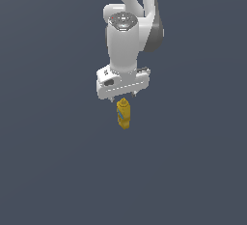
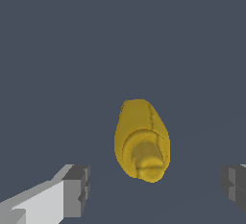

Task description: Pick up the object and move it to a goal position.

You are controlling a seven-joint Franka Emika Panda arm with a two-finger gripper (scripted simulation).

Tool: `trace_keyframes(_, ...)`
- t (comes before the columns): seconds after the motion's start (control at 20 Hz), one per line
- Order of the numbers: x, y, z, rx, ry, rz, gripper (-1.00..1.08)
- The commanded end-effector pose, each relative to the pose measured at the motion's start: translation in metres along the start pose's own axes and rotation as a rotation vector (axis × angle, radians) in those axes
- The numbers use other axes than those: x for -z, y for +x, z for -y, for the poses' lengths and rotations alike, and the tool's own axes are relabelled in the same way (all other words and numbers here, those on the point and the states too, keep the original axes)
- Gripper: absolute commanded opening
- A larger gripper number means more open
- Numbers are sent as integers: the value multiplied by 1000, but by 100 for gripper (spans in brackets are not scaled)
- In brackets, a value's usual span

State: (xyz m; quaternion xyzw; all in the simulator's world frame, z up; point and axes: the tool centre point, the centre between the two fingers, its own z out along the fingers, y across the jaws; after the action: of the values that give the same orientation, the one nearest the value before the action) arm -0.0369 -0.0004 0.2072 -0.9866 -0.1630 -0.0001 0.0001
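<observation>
The object is a small yellow bottle [image 1: 123, 115] with a tapered cap and a blue label patch. It stands upright on the dark grey floor, near the middle of the exterior view. In the wrist view the bottle [image 2: 141, 139] shows cap-first from above. My white gripper [image 1: 123, 93] hangs straight above it, fingertips just over the cap and not touching. The jaws stand wide open, with one grey finger pad [image 2: 77, 189] and the other pad [image 2: 234, 187] far apart on either side of the bottle. Nothing is held.
The dark grey floor [image 1: 48, 161] spreads flat all around the bottle. The white arm [image 1: 128, 31] rises behind the gripper toward the top of the exterior view.
</observation>
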Motion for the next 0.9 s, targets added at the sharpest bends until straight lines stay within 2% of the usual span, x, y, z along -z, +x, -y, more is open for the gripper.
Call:
trace_keyframes(0.0,-12,-1,0,1,0,1,100)
trace_keyframes(0.45,-37,0,0,4,0,0,100)
trace_keyframes(0.5,-37,0,0,4,0,0,-100)
trace_keyframes(0.85,-37,0,0,4,0,0,-100)
